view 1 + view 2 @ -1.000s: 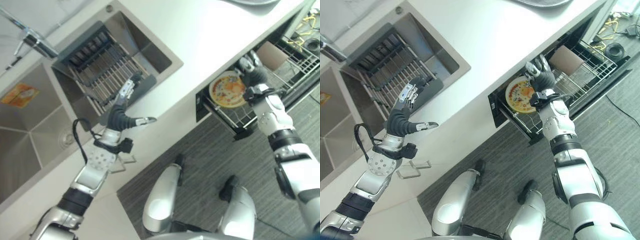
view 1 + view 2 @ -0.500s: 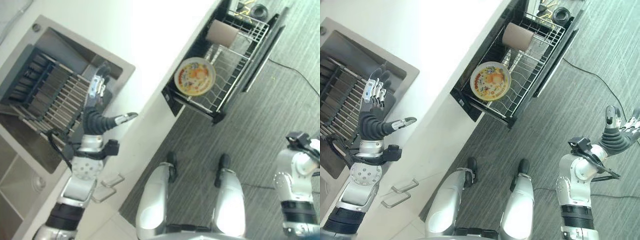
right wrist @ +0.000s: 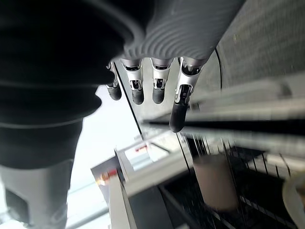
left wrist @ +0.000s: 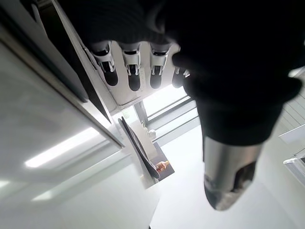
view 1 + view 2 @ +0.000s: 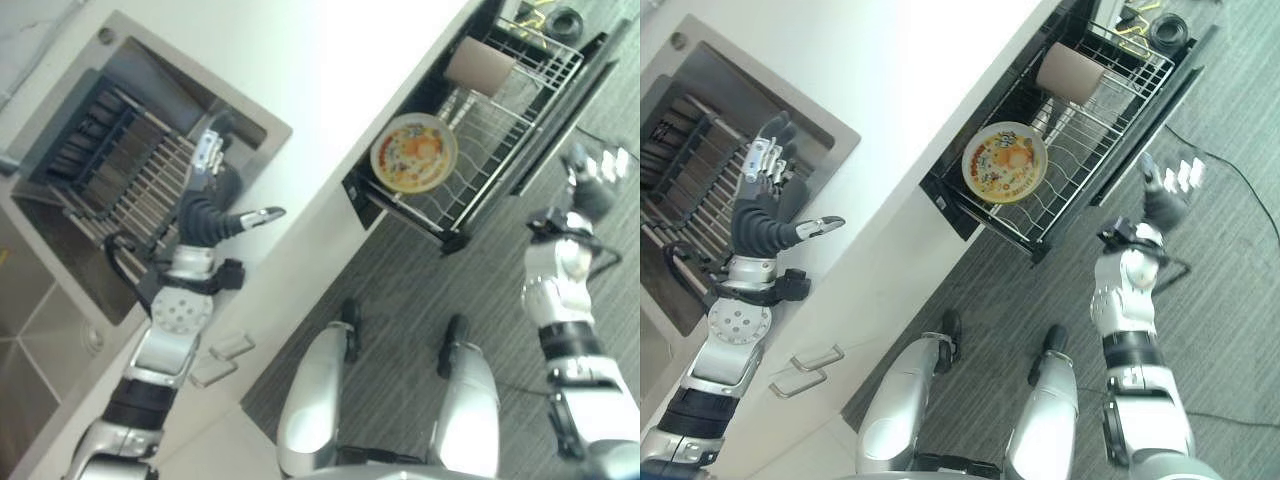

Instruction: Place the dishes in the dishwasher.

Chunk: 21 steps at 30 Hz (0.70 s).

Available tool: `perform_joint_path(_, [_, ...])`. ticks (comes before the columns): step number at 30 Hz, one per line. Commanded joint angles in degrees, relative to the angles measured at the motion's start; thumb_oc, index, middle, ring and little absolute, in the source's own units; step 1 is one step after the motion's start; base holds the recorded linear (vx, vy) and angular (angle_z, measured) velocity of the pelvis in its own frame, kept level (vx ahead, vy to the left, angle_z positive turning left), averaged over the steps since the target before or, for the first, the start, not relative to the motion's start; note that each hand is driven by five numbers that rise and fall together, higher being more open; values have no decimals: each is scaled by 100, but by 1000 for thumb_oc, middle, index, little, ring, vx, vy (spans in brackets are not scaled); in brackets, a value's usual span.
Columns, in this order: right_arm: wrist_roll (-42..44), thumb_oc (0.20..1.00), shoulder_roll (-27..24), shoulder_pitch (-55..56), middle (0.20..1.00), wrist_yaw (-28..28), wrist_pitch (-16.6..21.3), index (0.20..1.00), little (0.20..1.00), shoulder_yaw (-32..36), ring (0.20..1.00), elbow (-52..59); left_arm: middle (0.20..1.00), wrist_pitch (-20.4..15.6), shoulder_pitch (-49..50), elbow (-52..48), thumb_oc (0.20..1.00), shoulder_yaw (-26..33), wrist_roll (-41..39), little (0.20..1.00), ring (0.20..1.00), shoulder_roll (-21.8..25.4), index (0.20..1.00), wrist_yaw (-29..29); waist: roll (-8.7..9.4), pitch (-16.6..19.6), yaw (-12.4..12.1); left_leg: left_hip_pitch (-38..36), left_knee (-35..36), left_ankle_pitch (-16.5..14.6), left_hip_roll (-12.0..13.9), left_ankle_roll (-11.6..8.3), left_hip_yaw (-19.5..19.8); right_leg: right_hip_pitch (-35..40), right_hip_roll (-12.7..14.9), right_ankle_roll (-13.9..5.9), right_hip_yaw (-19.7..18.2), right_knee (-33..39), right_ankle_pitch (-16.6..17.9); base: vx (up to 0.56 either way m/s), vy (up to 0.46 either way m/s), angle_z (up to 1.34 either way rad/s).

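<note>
Plate (image 5: 1005, 162) and cup (image 5: 1070, 73) sit in the open dishwasher rack (image 5: 1110, 140); the right hand (image 5: 1167, 195), empty with fingers straight, has swung back toward it. Left hand (image 5: 768, 215) hovers open over the sink (image 5: 140, 190).

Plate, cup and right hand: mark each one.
plate (image 5: 1004, 162), right eye view, on its printed middle.
cup (image 5: 1073, 74), right eye view, on its side.
right hand (image 5: 1167, 196), right eye view, on its dark-covered back.

no readable text, labels, numbers or signs
</note>
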<state>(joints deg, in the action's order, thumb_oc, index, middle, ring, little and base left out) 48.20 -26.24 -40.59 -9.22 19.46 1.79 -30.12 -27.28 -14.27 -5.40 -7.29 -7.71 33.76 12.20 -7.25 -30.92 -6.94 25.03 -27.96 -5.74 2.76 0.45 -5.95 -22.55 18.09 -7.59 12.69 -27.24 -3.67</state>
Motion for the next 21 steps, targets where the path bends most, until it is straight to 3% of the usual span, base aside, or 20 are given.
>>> perform_joint_path(1, [794,1000,-208,-99,1000,1305,-239,1000,1000,53,1000,-75,1000,-200,-110,-225,1000,75,-193,1000,1000,118,1000,-112,-48,113,-78,-289,402,-295,-428,388,-232,282,-163,318,323,-404,-644,16,-26,22])
perform_joint_path(3, [1150,1000,-305,-436,1000,1710,-473,1000,1000,-44,1000,-484,1000,-230,-170,-192,1000,-10,-221,1000,1000,156,1000,-151,-59,113,-168,-306,412,-271,-452,382,-188,326,-146,316,366,-385,-623,21,-17,16])
perform_joint_path(11, [428,1000,-861,-1328,1000,2414,-831,1000,1000,-690,1000,-689,1000,-402,-145,-216,1000,-124,-423,1000,1000,416,1000,-278,-10,113,-429,-161,261,-259,-485,372,-83,396,-96,325,498,-341,-539,10,-11,13])
perform_joint_path(14, [831,1000,-861,-1386,1000,1707,-601,1000,1000,-819,1000,-359,1000,-459,-102,-213,1000,-77,-434,1000,1000,515,1000,-274,77,113,-460,-107,242,-262,-443,383,-108,417,-127,319,526,-291,-518,-6,-50,7])
perform_joint_path(21, [496,1000,-749,-854,1000,-753,720,1000,1000,96,1000,206,1000,-483,48,-170,1000,-38,-279,1000,1000,561,1000,2,157,113,-330,-6,182,-355,-392,418,-180,341,-225,314,450,-268,-489,-1,-20,2])
